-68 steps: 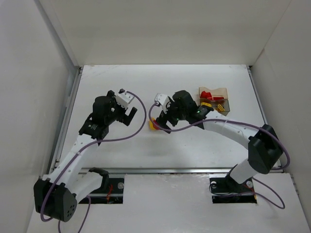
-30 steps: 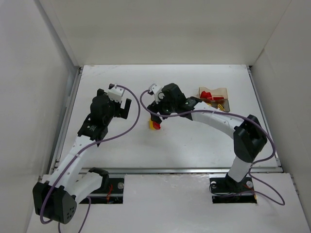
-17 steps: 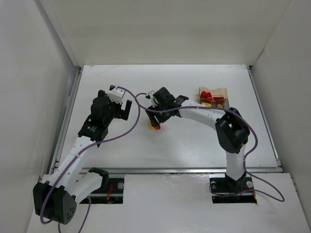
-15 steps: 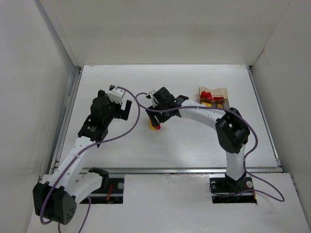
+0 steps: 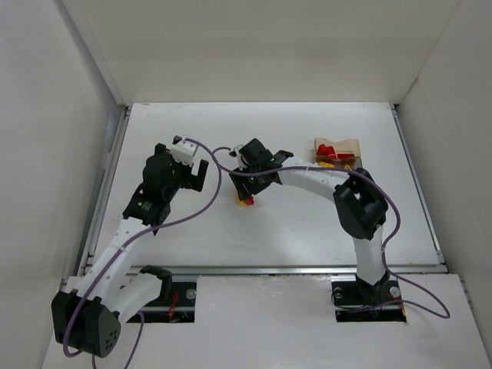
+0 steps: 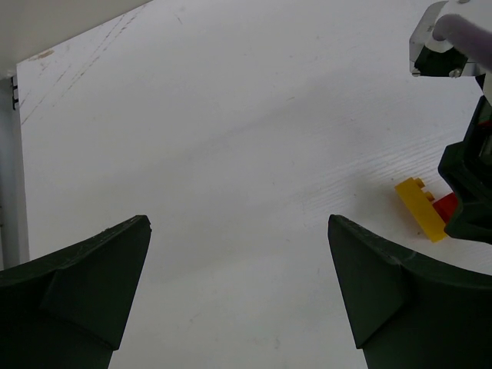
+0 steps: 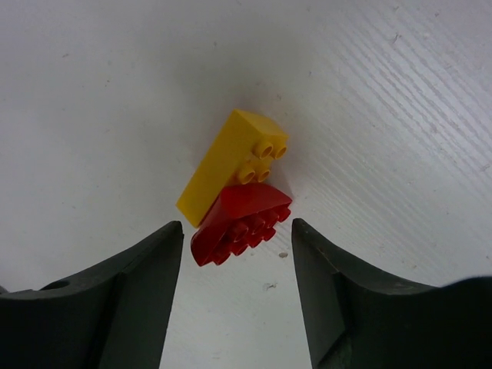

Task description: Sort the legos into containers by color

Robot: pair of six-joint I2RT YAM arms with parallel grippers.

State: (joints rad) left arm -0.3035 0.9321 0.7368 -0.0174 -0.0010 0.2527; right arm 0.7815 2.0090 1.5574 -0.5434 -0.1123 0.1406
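Seen from overhead, the right gripper (image 5: 247,192) hides most of a red-and-yellow lego clump (image 5: 247,201) lying mid-table (image 5: 307,231). The left wrist view catches only its yellow brick (image 6: 420,207) and a sliver of red. The right arm reaches far to its left, wrist bent down, jaws parted and closely flanking the clump without a clear grip. The left gripper (image 6: 238,231) hovers nearby, jaws wide, holding nothing. The containers (image 5: 338,157) sit well to the right, the red and yellow specks inside too small to make out.
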